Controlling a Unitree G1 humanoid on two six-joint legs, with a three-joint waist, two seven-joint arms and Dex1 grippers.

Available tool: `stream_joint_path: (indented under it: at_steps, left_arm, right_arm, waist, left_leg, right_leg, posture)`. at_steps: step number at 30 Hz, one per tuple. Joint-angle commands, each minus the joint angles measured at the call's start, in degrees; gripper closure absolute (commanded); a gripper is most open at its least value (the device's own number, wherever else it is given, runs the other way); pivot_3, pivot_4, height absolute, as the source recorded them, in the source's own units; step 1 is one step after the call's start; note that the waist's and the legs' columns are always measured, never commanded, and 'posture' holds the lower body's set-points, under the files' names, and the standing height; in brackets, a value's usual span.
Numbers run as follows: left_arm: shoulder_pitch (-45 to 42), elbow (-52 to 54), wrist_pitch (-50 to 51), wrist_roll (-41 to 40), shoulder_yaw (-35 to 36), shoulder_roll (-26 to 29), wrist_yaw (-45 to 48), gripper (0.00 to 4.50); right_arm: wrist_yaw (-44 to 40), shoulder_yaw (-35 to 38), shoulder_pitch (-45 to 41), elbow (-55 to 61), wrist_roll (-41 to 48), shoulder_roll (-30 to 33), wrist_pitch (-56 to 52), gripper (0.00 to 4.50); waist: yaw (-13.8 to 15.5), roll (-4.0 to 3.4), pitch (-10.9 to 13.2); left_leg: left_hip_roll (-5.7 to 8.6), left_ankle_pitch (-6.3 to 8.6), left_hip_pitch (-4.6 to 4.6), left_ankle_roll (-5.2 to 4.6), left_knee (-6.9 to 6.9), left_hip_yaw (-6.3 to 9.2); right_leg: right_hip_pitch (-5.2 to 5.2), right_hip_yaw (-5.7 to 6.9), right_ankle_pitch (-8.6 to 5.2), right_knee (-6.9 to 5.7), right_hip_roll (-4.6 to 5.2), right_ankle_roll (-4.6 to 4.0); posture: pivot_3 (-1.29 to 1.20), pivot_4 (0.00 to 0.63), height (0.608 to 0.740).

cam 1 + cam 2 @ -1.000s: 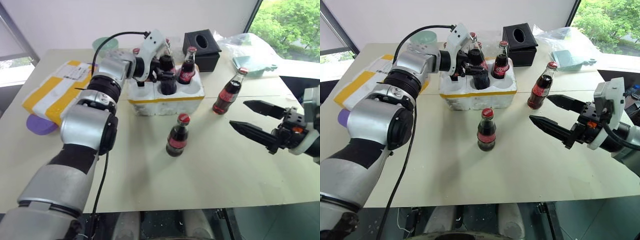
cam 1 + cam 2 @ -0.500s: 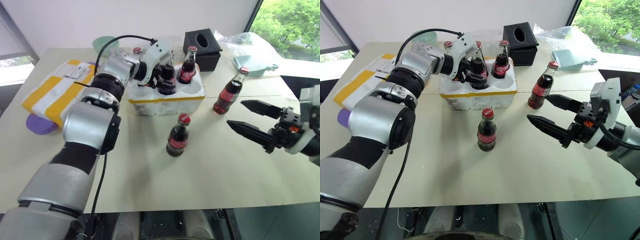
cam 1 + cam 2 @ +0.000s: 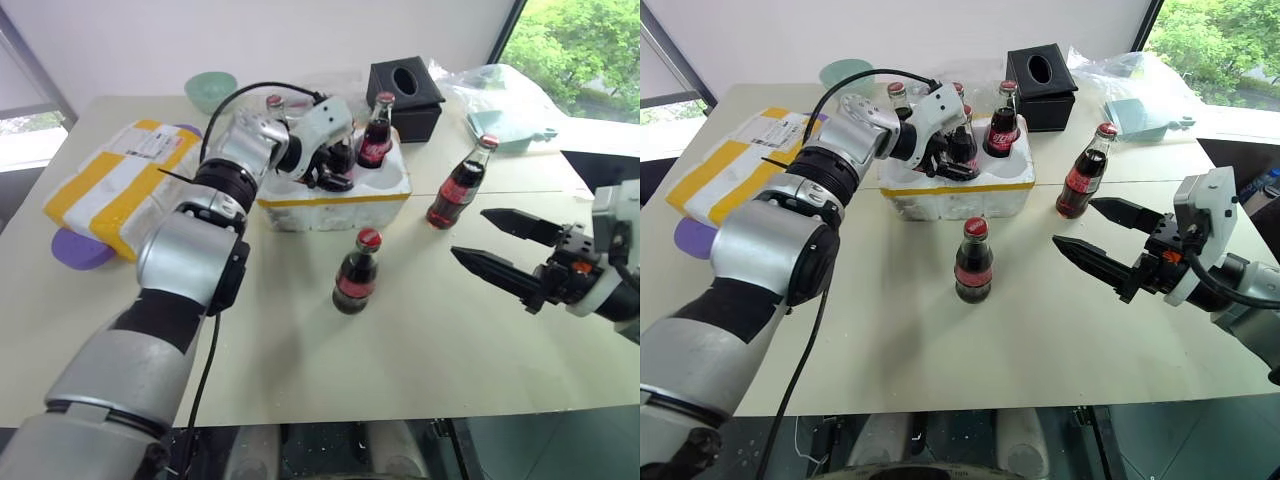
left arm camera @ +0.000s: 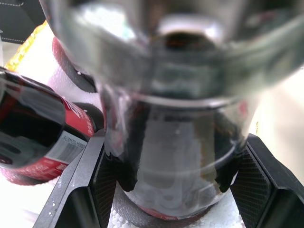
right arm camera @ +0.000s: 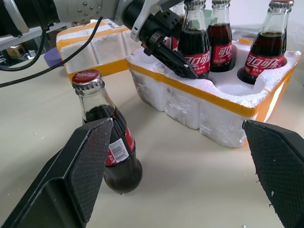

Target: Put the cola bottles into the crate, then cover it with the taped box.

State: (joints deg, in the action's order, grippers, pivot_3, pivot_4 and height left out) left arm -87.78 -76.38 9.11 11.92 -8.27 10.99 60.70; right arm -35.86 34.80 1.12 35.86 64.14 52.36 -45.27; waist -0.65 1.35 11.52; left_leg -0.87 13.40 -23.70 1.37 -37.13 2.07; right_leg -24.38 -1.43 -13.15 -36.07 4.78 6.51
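Right wrist view: cola bottles red labels, white Chinese script.

Table (crate, taped box, two bottles)

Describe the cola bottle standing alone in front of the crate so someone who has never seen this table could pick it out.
Find the white styrofoam crate with the yellow tape band near the middle of the table. Just in front of it, toward the robot, a cola bottle stands upright by itself on the bare tabletop. Unlike the second loose bottle, which stands off the crate's right end, this one is nearest the robot.
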Motion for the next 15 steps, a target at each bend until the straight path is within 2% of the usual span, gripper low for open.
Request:
stream_joint_path:
  at_steps: [1, 2, 4, 8, 11, 15]
  left_arm:
    - [0.83, 1.48, -0.95, 0.29, -0.14, 0.75, -0.88, 1.34]
    - [1.01, 1.48, -0.80, 0.15, 0.02, 0.80, -1.12, 0.81]
    - [1.21, 1.53, -0.55, -0.26, 0.41, 0.91, -1.31, 0.07]
    - [1.09, 1.94, 0.21, -1.93, 2.02, 1.88, -1.23, 0.07]
    - [0.40, 3.00, 0.62, -4.90, 4.47, 3.80, 2.47, 0.07]
    - [-0.41, 7.14, 1.24, -11.22, 9.19, 8.43, 13.37, 0.07]
  right_arm:
    - [-0.24, 1.91, -1.26, 0.68, 0.76, 0.50, 1.51, 0.00]
    - [-0.31, 1.72, -1.53, 0.46, 0.72, 0.61, 1.53, 0.00]
    - [-0.40, 1.28, -2.07, 0.12, 0.62, 0.73, 1.54, 0.00]
    - [-0.93, 0.24, -3.01, -0.37, 0.21, 0.65, 1.45, 0.00]
    - [-1.60, -0.41, -3.41, -0.92, -0.35, 0.69, 1.52, 0.00]
    - [-2.90, -1.06, -4.40, -2.14, -1.12, 1.34, 1.58, 0.00]
  waist:
    - [-0.01, -0.01, -0.01]
    - [-0.01, -0.01, -0.01]
    - [-0.01, -0.02, -0.01]
    - [0.04, -0.01, -0.01]
    - [-0.13, -0.01, -0.01]
    - [-0.22, -0.02, 0.01]
  left_leg:
    - [0.00, 0.00, 0.01, 0.00, 0.00, 0.00]
    - [0.00, 0.00, 0.02, 0.00, 0.00, 0.00]
    - [0.00, 0.00, 0.04, 0.00, -0.01, 0.00]
    - [0.00, 0.00, 0.05, 0.00, -0.01, 0.00]
    - [0.00, 0.00, 0.06, 0.00, -0.01, 0.00]
    - [0.00, 0.00, 0.07, 0.00, 0.00, 0.00]
  right_leg:
    - [0.00, 0.00, 0.00, -0.01, 0.00, 0.00]
    - [0.00, 0.00, 0.00, -0.02, 0.00, 0.00]
    - [0.00, 0.00, 0.00, -0.03, 0.00, 0.00]
    - [0.02, 0.00, 0.00, -0.04, 0.00, 0.00]
    - [0.02, 0.00, 0.00, -0.05, 0.00, 0.00]
    - [0.02, 0.00, 0.00, -0.06, -0.01, 0.00]
  posture:
    - [0.00, 0.150, 0.739]
    - [0.00, 0.150, 0.739]
    - [0.00, 0.150, 0.739]
    - [0.00, 0.150, 0.739]
    - [0.00, 0.150, 0.739]
    - [0.00, 0.150, 0.739]
